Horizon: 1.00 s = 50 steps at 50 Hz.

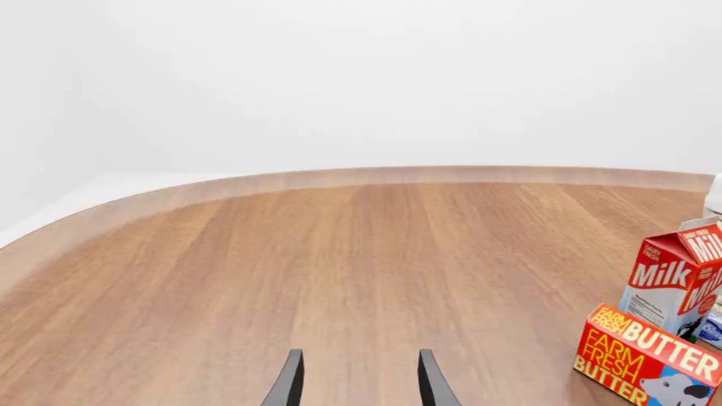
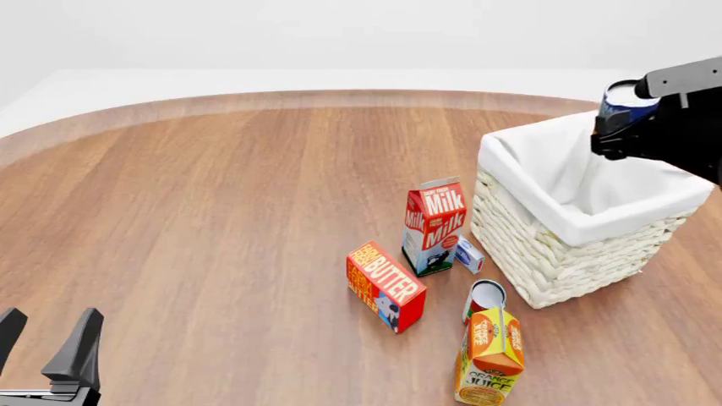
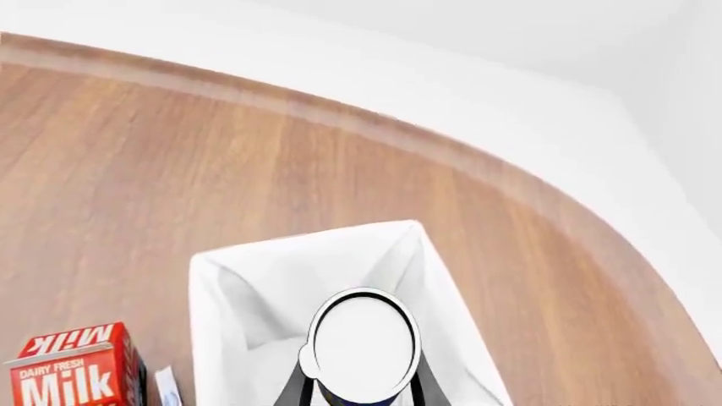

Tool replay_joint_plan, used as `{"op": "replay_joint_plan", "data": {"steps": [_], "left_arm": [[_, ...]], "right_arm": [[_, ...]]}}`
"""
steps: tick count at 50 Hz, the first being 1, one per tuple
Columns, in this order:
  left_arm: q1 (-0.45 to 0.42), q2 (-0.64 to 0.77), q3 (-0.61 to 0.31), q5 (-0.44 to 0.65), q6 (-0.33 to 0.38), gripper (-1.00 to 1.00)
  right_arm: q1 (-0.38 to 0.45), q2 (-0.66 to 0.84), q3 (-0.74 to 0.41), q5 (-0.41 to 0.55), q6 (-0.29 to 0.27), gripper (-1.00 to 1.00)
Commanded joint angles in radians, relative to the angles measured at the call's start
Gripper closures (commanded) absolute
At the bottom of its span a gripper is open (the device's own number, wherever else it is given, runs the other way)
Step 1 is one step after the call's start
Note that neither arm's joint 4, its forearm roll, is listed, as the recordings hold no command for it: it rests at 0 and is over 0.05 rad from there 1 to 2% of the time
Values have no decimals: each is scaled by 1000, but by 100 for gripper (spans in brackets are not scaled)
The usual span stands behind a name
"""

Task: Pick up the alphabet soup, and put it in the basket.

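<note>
Now we are holding the alphabet soup (image 2: 624, 95) pinched in our right gripper (image 2: 615, 127) above the basket (image 2: 564, 254); our left gripper (image 2: 46, 342) is gaping wide at seven o'clock.

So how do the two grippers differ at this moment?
The right gripper is shut on the alphabet soup and is up over the basket; the left gripper is open, holds nothing and sits low near the table's near left edge, far from the cartons. Both are dark two-finger grippers.
</note>
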Motion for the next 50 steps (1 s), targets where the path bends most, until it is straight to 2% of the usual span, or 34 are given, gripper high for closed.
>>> {"op": "replay_joint_plan", "data": {"steps": [1,17,50], "left_arm": [[0,0,0,0,0,-100],[0,0,0,0,0,-100],[0,0,0,0,0,-100]], "right_arm": [[0,19,-20,19,10,100],[4,26,-27,43,34,100],[5,68,-40,76,36,100]]}}
